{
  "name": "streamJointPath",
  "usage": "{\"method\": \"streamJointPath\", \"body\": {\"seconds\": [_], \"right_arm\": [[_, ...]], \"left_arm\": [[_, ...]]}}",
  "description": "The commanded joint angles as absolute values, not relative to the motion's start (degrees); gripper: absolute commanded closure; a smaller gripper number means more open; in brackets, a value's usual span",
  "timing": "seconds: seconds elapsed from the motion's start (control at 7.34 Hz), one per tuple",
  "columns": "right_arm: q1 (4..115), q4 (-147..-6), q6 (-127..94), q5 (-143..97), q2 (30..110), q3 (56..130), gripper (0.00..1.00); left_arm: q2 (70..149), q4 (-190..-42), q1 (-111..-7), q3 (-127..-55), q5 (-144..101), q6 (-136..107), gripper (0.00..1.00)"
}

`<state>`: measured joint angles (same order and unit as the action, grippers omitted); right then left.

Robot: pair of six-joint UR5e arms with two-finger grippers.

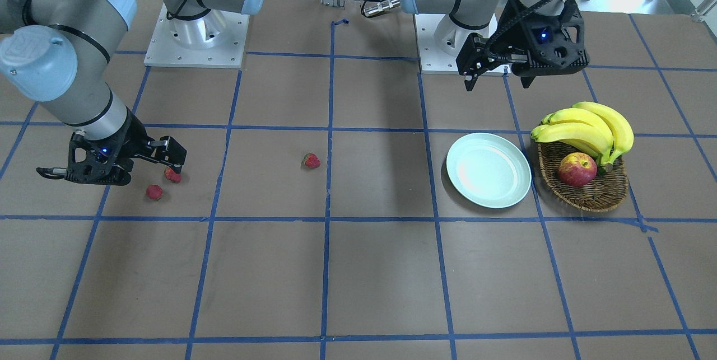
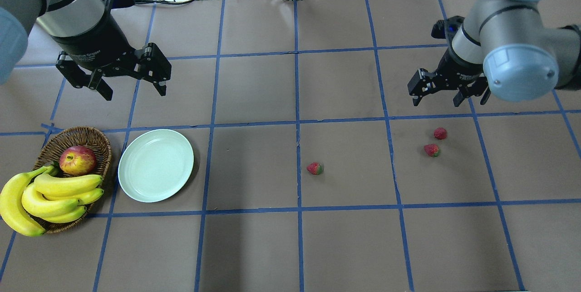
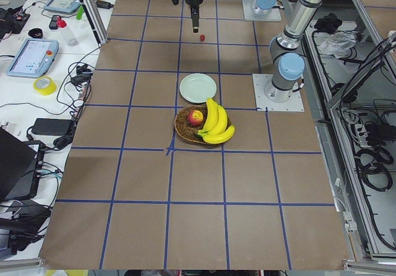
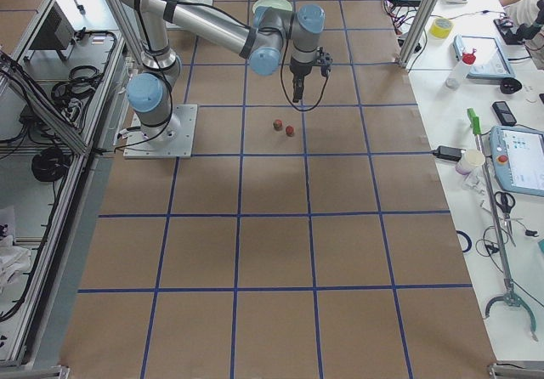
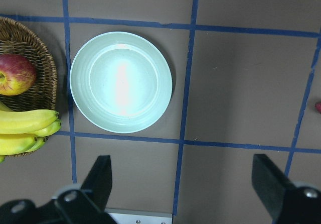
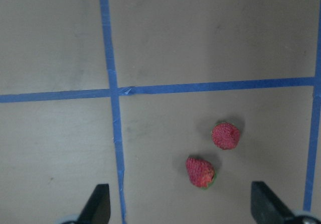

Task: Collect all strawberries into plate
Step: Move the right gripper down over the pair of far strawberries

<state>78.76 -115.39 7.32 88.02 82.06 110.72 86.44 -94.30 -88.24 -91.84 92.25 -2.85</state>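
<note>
Three strawberries (image 2: 431, 150) lie loose on the table (image 2: 254, 246), none yet in the plate (image 2: 155, 165). Two sit just beside each other below the right gripper (image 6: 179, 204), and the third strawberry (image 2: 315, 168) lies alone near the middle. The plate is well apart from all of them, on the left arm's side, just beside the basket (image 2: 97, 140). Both grippers hang above the table with jaws spread wide and nothing held, the left gripper (image 5: 183, 184) near the plate. The likeliest trouble is at the pair. In the right wrist view they lie off centre, toward one finger, so a straight descent could land a fingertip on a berry, or a closing jaw could push the neighbour away and set it rolling. They are small and probably soft, so too firm a squeeze may crush one, and too light a grip may let it slip during the long carry across the table. If the arms pass a berry between them, that adds another chance to drop it. The plate is shallow, and a berry let go from high up could bounce or roll over the rim, or fall into the basket with the apple (image 2: 77, 159).
</note>
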Motion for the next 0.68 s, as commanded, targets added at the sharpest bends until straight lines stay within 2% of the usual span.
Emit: {"method": "streamJointPath", "body": {"seconds": [0.0,0.14,0.54], "right_arm": [[77.08,-126.70,7.38,87.98,80.87,119.94,0.01],[76.91,-131.61,7.38,88.07,78.60,121.54,0.01],[76.82,-132.27,7.38,92.17,77.78,123.65,0.01]], "left_arm": [[86.22,-94.31,-88.24,-91.76,92.37,-2.55,0.00],[86.22,-94.22,-88.16,-91.76,92.37,-2.46,0.00],[86.22,-94.31,-88.16,-91.76,92.37,-2.37,0.00]]}}
